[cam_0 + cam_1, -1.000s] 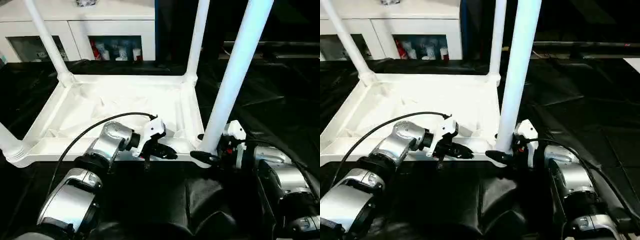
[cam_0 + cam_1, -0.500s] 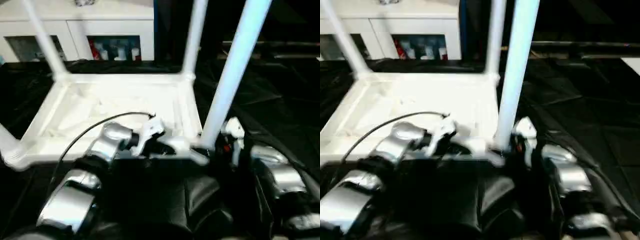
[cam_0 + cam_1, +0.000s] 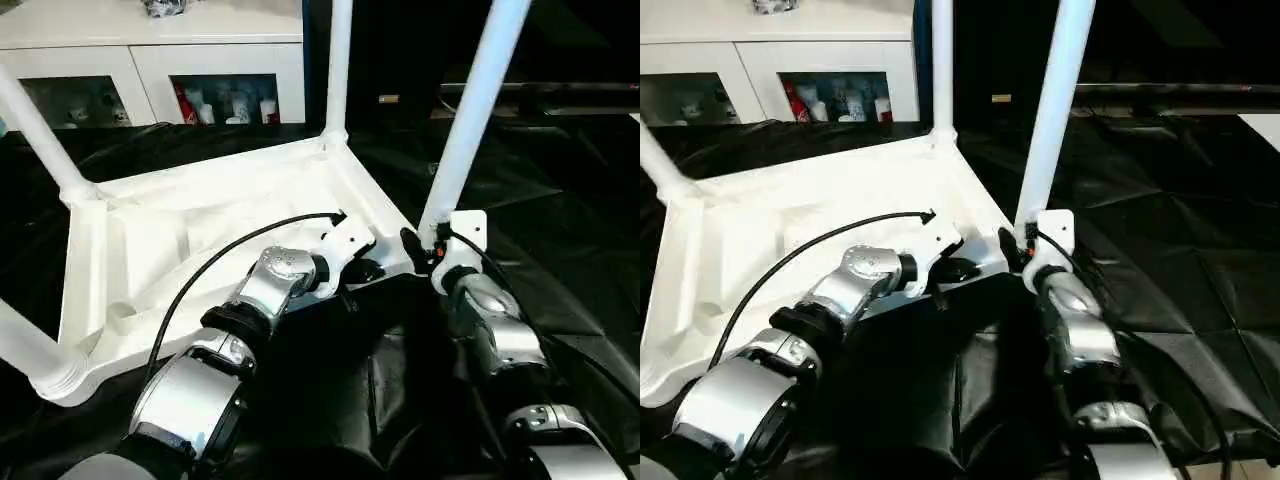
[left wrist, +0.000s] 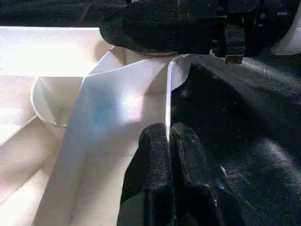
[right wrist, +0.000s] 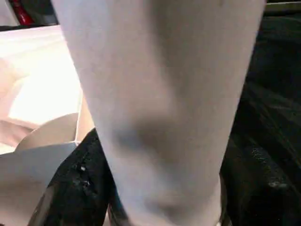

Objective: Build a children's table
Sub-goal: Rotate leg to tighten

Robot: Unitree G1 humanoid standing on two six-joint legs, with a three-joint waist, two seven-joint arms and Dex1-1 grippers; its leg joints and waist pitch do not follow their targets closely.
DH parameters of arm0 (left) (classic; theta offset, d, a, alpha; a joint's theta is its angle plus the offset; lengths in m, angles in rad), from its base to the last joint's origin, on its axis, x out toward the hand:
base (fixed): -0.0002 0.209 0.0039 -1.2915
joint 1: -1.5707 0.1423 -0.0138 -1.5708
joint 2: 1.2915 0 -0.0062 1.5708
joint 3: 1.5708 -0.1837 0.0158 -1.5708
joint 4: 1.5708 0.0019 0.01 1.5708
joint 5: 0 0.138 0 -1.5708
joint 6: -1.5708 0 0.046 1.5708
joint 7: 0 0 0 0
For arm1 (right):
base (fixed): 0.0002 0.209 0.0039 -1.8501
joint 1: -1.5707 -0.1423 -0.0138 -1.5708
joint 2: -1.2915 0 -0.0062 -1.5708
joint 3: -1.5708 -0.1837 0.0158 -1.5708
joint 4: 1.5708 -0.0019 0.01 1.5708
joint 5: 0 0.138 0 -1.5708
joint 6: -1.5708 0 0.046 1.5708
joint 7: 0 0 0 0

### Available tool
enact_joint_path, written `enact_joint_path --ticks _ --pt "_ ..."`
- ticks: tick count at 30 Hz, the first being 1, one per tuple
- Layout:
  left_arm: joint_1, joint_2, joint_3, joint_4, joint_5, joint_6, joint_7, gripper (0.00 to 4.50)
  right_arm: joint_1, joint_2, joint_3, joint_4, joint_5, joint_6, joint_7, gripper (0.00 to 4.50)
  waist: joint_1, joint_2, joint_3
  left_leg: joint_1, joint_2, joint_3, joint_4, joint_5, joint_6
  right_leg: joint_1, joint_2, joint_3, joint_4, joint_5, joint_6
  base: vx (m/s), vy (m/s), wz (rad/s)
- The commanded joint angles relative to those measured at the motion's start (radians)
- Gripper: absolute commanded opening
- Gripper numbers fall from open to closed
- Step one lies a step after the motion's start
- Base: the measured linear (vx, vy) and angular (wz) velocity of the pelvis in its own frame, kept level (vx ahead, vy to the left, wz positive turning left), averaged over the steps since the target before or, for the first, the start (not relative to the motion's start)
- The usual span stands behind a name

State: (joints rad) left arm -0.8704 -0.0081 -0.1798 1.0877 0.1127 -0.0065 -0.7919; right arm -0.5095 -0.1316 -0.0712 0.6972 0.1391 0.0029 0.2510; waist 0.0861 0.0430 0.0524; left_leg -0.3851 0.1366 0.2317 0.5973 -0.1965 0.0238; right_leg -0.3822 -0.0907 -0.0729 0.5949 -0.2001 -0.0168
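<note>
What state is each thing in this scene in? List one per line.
Tabletop: upside down on the black cover, ribbed underside up.
Near right leg: standing in its corner socket.
Far right leg: standing in its socket.
Far left leg: standing in its socket.
Near left leg: in its socket.
Left pincer: shut on the tabletop's rim.
Right pincer: around the near right leg's base.

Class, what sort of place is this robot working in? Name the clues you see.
Probably an indoor lab or workroom: a white cabinet with small items on glass-fronted shelves, a work surface draped in black sheeting, and an upturned children's table.
</note>
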Motion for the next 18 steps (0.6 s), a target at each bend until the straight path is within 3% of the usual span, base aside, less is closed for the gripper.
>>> enact_joint_path --ticks 1,3,5,9,13,14,17,18 --pt "-0.015 -0.019 0.018 -0.011 -0.034 -0.034 -0.021 0.0 0.029 0.022 0.061 0.018 -0.022 0.027 0.068 3.35 -0.007 -0.02 -0.062 0.026 0.11 -0.064 -0.078 -0.183 0.054 0.033 -0.105 0.059 -0.072 -0.144 -0.232 0.0 0.0 0.0" --pt "-0.003 0.008 0.003 -0.022 -0.036 -0.045 -0.094 0.0 0.031 0.0 0.067 0.003 -0.014 0.014 0.127 3.49 -0.009 -0.025 -0.062 0.026 0.11 -0.063 -0.078 -0.175 0.062 0.033 -0.103 0.059 -0.071 -0.135 -0.236 0.0 0.0 0.0" --pt "0.0 0.015 -0.001 -0.024 -0.036 -0.047 -0.11 0.0 0.032 -0.005 0.068 -0.001 -0.011 0.012 0.141 3.61 -0.008 -0.022 -0.061 0.023 0.11 -0.064 -0.076 -0.172 0.07 0.035 -0.105 0.059 -0.07 -0.138 -0.238 0.0 0.0 0.0" --pt "0.028 0.084 -0.004 -0.053 -0.053 -0.06 -0.26 0.0 0.075 -0.128 0.137 -0.09 0.025 0.0 0.463 3.61 -0.002 -0.024 -0.06 0.021 0.112 -0.06 -0.072 -0.171 0.092 0.038 -0.104 0.056 -0.069 -0.135 -0.242 0.0 0.0 0.0" --pt "0.05 0.128 -0.018 -0.083 -0.059 -0.069 -0.37 0.0 0.119 -0.212 0.178 -0.168 0.042 -0.001 0.65 3.61 0.005 -0.025 -0.061 0.02 0.117 -0.06 -0.071 -0.16 0.112 0.036 -0.102 0.055 -0.064 -0.12 -0.251 0.0 0.0 0.0" --pt "0.064 0.155 -0.031 -0.104 -0.063 -0.073 -0.445 0.0 0.137 -0.25 0.191 -0.201 0.057 0.011 0.729 3.61 0.006 -0.028 -0.061 0.02 0.116 -0.059 -0.07 -0.161 0.115 0.036 -0.102 0.055 -0.064 -0.124 -0.251 0.0 0.0 0.0" --pt "0.087 0.204 -0.052 -0.144 -0.076 -0.067 -0.574 0.0 0.153 -0.303 0.203 -0.239 0.081 0.033 0.836 3.61 0.009 -0.024 -0.059 0.021 0.121 -0.061 -0.074 -0.174 0.11 0.033 -0.104 0.056 -0.065 -0.156 -0.253 0.0 0.0 0.0" --pt "0.09 0.211 -0.052 -0.151 -0.08 -0.06 -0.593 0.0 0.153 -0.31 0.205 -0.239 0.082 0.033 0.849 3.61 0.007 -0.029 -0.059 0.022 0.122 -0.062 -0.076 -0.181 0.101 0.031 -0.102 0.055 -0.066 -0.167 -0.256 0.0 0.0 0.0"
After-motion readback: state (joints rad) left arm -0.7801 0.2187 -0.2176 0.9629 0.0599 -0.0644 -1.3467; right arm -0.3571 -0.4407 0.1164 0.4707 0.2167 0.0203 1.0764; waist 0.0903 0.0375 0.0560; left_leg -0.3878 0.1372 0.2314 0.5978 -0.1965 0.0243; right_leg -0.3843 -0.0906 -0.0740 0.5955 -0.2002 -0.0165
